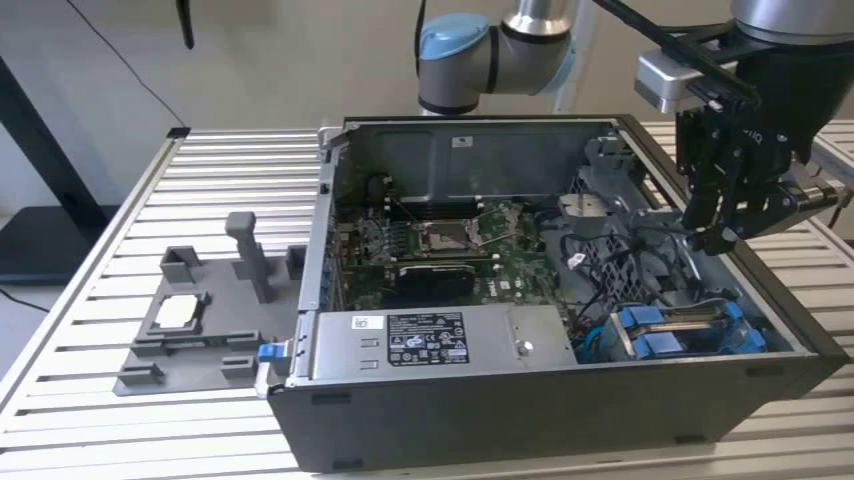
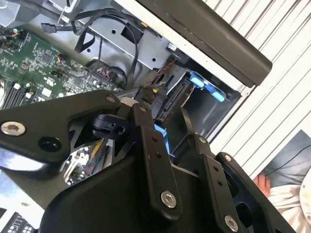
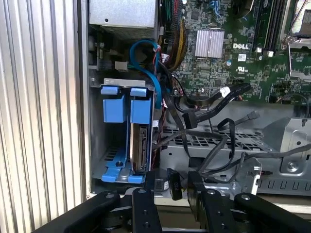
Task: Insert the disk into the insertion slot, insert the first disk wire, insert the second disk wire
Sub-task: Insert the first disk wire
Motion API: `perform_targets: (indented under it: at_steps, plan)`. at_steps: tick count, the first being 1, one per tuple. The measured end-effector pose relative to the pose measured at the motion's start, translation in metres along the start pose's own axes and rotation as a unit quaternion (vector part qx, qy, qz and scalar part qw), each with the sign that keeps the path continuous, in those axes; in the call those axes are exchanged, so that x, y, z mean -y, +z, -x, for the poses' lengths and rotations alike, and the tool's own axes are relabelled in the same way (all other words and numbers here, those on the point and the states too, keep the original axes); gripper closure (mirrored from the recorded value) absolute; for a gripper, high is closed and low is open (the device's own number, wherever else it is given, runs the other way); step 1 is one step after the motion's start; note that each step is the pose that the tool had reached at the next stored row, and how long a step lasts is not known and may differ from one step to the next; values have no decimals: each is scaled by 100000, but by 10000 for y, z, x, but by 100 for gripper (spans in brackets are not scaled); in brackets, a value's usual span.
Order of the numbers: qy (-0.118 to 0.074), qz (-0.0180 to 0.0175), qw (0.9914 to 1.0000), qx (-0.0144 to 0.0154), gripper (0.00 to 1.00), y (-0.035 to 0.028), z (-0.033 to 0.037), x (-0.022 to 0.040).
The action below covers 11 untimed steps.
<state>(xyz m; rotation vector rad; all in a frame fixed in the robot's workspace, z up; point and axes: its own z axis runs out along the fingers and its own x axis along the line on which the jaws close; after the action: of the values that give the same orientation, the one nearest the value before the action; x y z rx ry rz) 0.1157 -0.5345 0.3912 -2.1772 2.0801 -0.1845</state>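
Note:
The disk [image 1: 683,325], silver-grey in its blue carrier, stands on edge in the slot at the near corner of the open computer case [image 1: 561,410] on the exterior view's right. In the first wrist view the disk [image 3: 138,145] sits in the bay with blue tabs at both ends. Loose black disk wires [image 3: 209,114] with free connectors lie over the metal cage beside the bay. My gripper [image 1: 714,235] hangs above the case's wall on the exterior view's right. Its fingers [image 3: 146,191] stand apart. Between them, at the case rim, shows a small black part [image 3: 173,183]. My gripper [image 2: 164,114] looks down at the blue carrier [image 2: 206,88].
The case holds a motherboard [image 1: 454,240] and a labelled power supply [image 1: 427,340]. A blue cable [image 3: 146,53] loops near the bay. A grey fixture [image 1: 187,330] with posts stands on the slatted table [image 1: 227,170] at the exterior view's left. A person is beyond the table's edge.

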Motion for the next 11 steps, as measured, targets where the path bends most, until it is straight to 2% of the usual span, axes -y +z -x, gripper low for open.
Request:
perform_targets:
  at_steps: [11]
  plan:
    - [0, -18, 100000, -6, 60, 6, 10, 7]
